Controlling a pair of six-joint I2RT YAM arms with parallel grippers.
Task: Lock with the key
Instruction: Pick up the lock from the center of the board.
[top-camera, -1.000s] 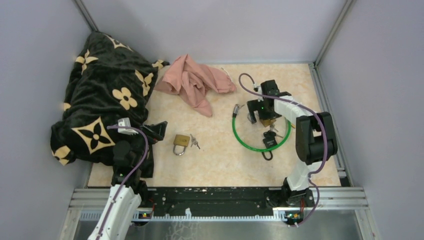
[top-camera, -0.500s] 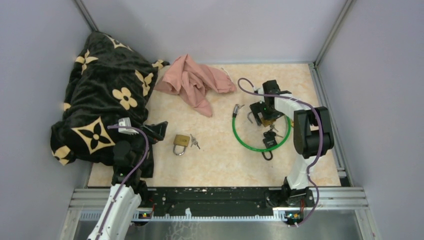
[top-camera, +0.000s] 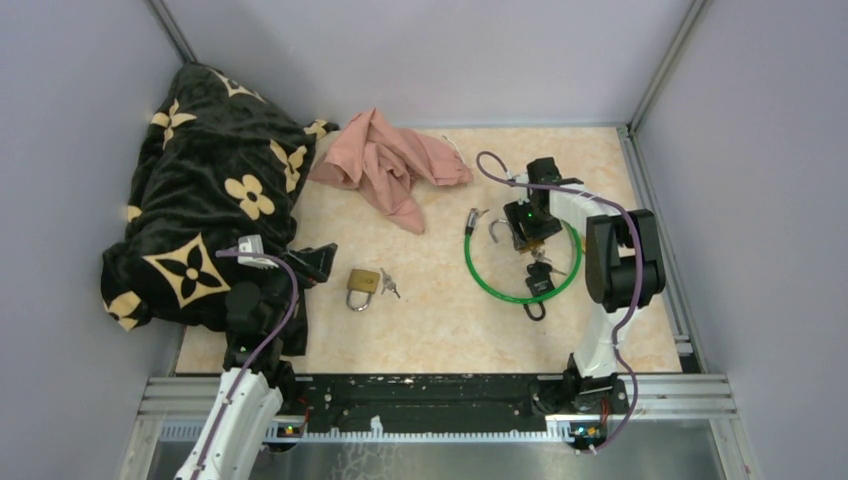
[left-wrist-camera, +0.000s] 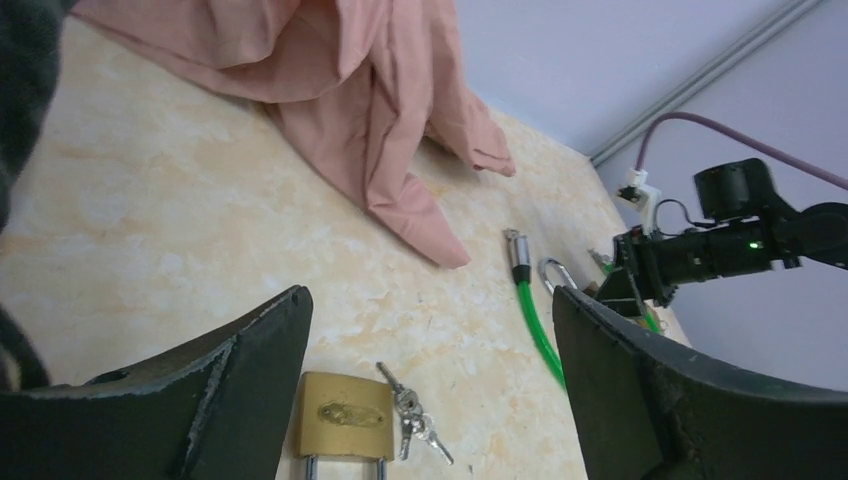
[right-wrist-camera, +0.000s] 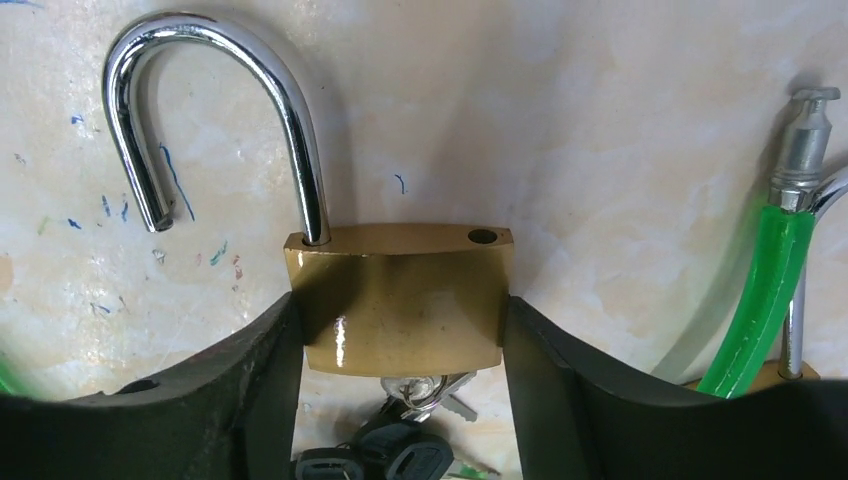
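Note:
My right gripper (right-wrist-camera: 400, 325) is shut on the body of a brass padlock (right-wrist-camera: 400, 300), one finger on each side of it. Its steel shackle (right-wrist-camera: 230, 60) stands open, swung out of one hole. A ring of silver keys (right-wrist-camera: 435, 392) hangs at the padlock's bottom, with black-headed keys (right-wrist-camera: 385, 462) beside it. In the top view this gripper (top-camera: 525, 225) sits at the far side of the green cable loop (top-camera: 497, 287). My left gripper (left-wrist-camera: 430, 310) is open and empty, above a second, closed brass padlock (left-wrist-camera: 345, 415) with small keys (left-wrist-camera: 415, 425).
A pink cloth (top-camera: 385, 160) lies at the back middle and a black flowered blanket (top-camera: 215, 190) fills the left side. The green cable's metal end (right-wrist-camera: 805, 135) lies just right of my right gripper. A black padlock (top-camera: 540, 283) lies on the cable loop.
My right gripper has come down and closed on the padlock, and the open shackle now shows to its left. The left arm has not moved.

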